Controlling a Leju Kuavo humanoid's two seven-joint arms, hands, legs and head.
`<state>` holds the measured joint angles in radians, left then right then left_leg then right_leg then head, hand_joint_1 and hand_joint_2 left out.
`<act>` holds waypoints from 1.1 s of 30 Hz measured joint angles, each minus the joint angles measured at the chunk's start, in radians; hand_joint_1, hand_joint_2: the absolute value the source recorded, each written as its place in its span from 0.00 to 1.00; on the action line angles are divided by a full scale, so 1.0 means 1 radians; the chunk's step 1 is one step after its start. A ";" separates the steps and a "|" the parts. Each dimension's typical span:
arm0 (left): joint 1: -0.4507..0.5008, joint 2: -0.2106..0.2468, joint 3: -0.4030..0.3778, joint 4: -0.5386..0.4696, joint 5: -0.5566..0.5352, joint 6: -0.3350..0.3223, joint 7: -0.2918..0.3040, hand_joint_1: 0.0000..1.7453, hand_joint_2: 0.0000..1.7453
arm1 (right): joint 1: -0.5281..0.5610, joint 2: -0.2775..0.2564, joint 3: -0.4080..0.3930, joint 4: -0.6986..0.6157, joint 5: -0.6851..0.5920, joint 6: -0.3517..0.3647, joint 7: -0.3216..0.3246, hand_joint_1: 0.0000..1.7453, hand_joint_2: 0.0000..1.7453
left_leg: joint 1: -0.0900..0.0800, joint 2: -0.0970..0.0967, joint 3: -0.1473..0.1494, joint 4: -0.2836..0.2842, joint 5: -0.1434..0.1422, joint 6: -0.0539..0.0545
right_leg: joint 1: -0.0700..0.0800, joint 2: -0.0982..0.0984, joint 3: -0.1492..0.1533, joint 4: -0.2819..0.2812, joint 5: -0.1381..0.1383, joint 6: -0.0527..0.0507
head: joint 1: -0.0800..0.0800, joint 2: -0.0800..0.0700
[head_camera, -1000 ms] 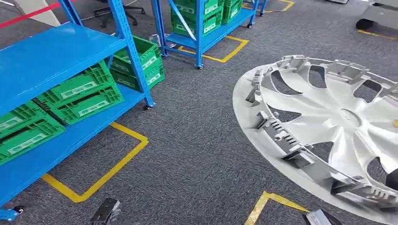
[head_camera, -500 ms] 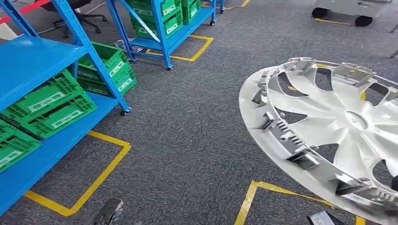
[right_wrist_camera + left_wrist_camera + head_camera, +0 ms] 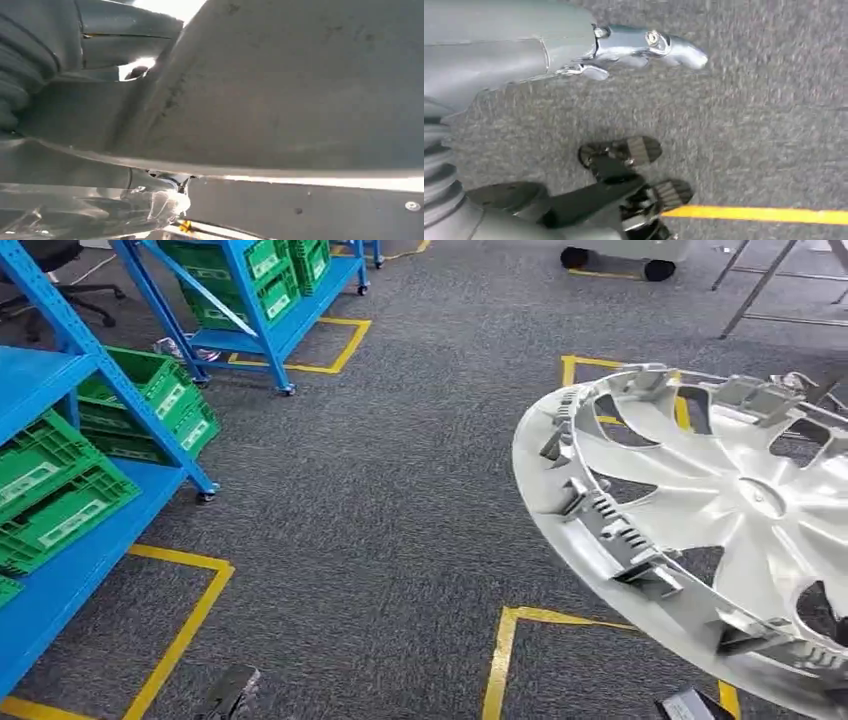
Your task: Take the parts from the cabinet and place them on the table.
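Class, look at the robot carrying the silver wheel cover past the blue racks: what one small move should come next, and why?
Probably keep turning and walking with the wheel cover held steady. The head view shows carpet and blue racks, with the table's legs still well off, so releasing now would drop it. The right robot hand lies against the cover; the left robot hand hangs over the floor.

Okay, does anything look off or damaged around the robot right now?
Nothing stands out. The silver wheel cover looks intact, carried tilted above the carpet. The green crates sit squarely on the blue shelving.
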<state>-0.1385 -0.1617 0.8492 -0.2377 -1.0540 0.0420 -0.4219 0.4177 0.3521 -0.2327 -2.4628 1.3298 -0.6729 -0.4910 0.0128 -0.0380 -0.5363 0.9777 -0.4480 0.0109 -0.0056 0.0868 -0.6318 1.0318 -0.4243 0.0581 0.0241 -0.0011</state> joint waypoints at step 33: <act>0.005 -0.008 -0.006 0.000 0.005 0.015 0.003 0.00 1.00 | -0.001 0.000 -0.003 0.001 -0.002 0.000 0.011 1.00 1.00 | -0.007 0.017 -0.007 -0.002 0.005 0.010 | -0.005 -0.053 -0.051 0.103 -0.058 0.002 | 0.007 0.000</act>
<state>-0.1332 -0.1701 0.8431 -0.2380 -1.0491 0.0572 -0.4189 0.4170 0.3525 -0.2361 -2.4617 1.3283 -0.6729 -0.4799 0.0063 -0.0212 -0.5430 0.9760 -0.4431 0.0211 -0.0106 0.0338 -0.6827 1.1349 -0.4821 0.0601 0.0309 -0.0011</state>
